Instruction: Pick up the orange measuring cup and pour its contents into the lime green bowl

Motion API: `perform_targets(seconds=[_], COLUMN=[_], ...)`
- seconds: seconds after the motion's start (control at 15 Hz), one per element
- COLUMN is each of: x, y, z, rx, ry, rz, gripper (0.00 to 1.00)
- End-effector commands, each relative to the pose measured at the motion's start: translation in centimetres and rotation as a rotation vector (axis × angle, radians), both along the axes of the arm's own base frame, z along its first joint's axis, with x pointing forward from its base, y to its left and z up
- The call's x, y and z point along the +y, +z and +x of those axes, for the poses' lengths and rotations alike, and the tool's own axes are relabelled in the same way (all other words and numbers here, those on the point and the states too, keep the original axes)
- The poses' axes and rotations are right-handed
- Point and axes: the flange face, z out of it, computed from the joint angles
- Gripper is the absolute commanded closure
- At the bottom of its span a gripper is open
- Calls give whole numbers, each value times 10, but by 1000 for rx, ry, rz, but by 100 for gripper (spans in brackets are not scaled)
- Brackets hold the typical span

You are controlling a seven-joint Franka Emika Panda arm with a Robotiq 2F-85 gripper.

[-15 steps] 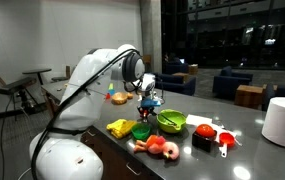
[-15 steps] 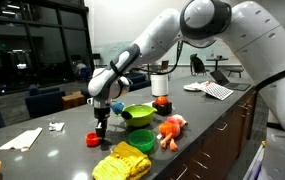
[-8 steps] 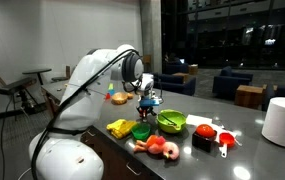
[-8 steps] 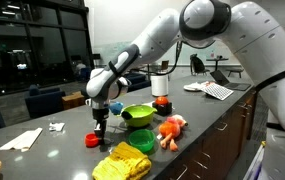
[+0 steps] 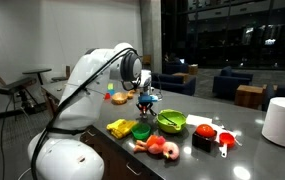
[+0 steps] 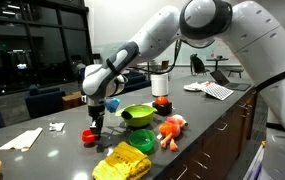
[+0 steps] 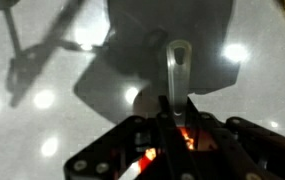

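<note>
My gripper (image 6: 95, 120) points down over the counter and is shut on the orange measuring cup (image 6: 88, 136), which hangs just above the surface, left of the lime green bowl (image 6: 137, 115). In an exterior view the gripper (image 5: 148, 101) is just left of the bowl (image 5: 172, 121); the cup is hard to make out there. In the wrist view the jaws (image 7: 172, 108) are closed round a pale straight handle (image 7: 179, 62), with an orange glow (image 7: 187, 135) between them. The cup's contents are not visible.
A crumpled yellow cloth (image 6: 122, 162) and an orange shrimp-like toy (image 6: 172, 127) lie near the counter's front edge. A redder long-handled measuring cup (image 5: 223, 138) and red toys (image 5: 204, 130) lie beyond the bowl. A white roll (image 5: 282, 120) stands further off. Papers (image 6: 22, 138) lie nearby.
My gripper has moved a little away from the bowl and slightly up, taking the orange measuring cup with it off the counter.
</note>
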Motion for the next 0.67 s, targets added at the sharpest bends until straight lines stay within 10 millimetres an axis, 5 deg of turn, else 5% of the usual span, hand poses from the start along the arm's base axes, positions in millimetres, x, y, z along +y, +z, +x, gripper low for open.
perform_targets(seconds=[0.0, 0.27, 0.6], x=[0, -7, -44], y=[32, 66, 127], z=[1, 1, -4], rx=[-34, -59, -33], ry=[-46, -132, -350], rz=[-21, -12, 50], gripper=[96, 96, 96])
